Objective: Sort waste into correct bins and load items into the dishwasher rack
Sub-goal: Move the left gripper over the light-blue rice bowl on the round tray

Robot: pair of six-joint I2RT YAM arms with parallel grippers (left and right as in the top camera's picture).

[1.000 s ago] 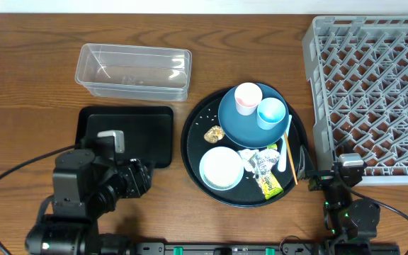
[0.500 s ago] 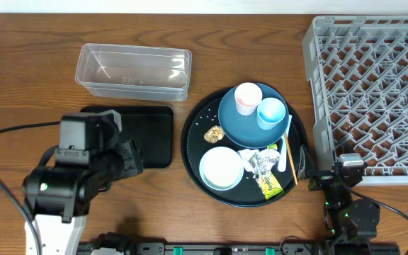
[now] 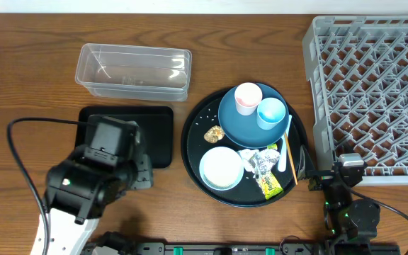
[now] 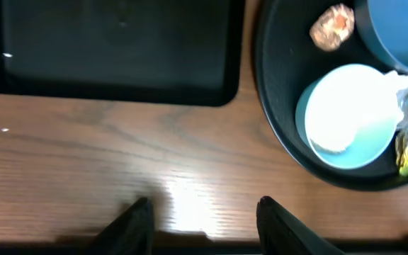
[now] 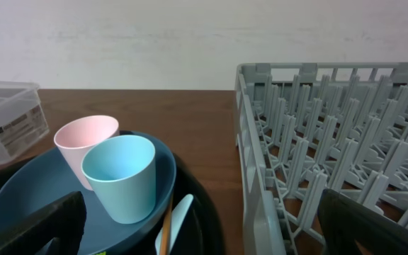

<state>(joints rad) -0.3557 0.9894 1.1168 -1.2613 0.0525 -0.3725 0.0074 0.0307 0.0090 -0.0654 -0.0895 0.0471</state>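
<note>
Left end effector (image 4: pixel 204 223) is spread open over bare table (image 4: pixel 83 170), nothing in it. From its wrist cam the shallow black tray (image 4: pixel 119 49) is up at 11 o'clock. Right end effector (image 5: pixel 204 237) is wide open and empty too.

The dishes and waste sit on the round black tray (image 3: pixel 190 152):
- dark blue plate (image 3: pixel 236 124) at 1 o'clock, carrying the pink cup (image 3: pixel 247 97) and light blue cup (image 3: pixel 271 112)
- light blue bowl (image 3: pixel 222 168) at 7
- wrappers (image 3: pixel 259 161) and packet (image 3: pixel 270 184) around 5

Rack (image 3: pixel 374 92) is at its 3 o'clock, clear tub (image 3: pixel 134 71) at 10.

Left arm (image 3: pixel 94 180) turned its wrist, staying near black tray (image 3: pixel 158 131)
</note>
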